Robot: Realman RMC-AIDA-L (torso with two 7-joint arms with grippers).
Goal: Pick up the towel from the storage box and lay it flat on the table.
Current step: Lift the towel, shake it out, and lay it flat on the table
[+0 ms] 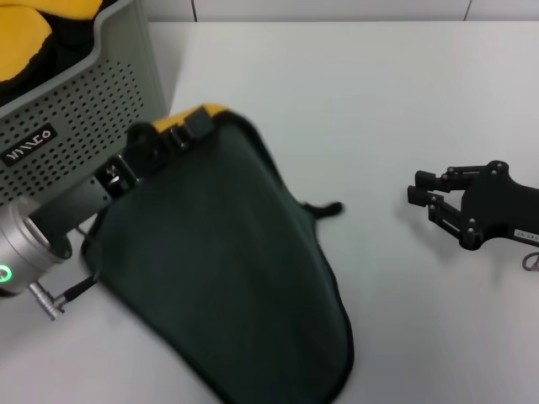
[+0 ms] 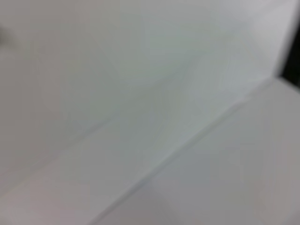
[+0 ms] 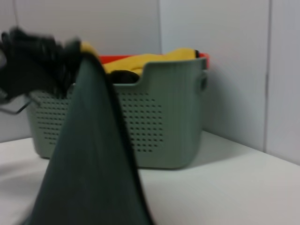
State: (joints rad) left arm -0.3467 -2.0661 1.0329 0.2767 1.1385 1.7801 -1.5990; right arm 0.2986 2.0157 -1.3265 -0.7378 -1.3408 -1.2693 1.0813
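The towel (image 1: 227, 269) shows its dark green face, with a strip of yellow at its top edge. My left gripper (image 1: 173, 135) is shut on that top edge, just in front of the storage box (image 1: 84, 101). The towel slopes down from the gripper and its lower part swings in the air over the table (image 1: 379, 84). The right wrist view shows the towel (image 3: 89, 164) hanging from the left gripper (image 3: 47, 56) in front of the box (image 3: 159, 122). My right gripper (image 1: 417, 188) is open and empty over the table, to the right of the towel. The left wrist view shows only blurred white surfaces.
The box holds more yellow cloth (image 1: 21, 46), and the right wrist view shows it (image 3: 154, 58) with something red (image 3: 117, 58) behind. The towel's black corner loop (image 1: 327, 208) sticks out in the air above the table towards the right gripper. A white wall (image 3: 225, 70) rises behind the table.
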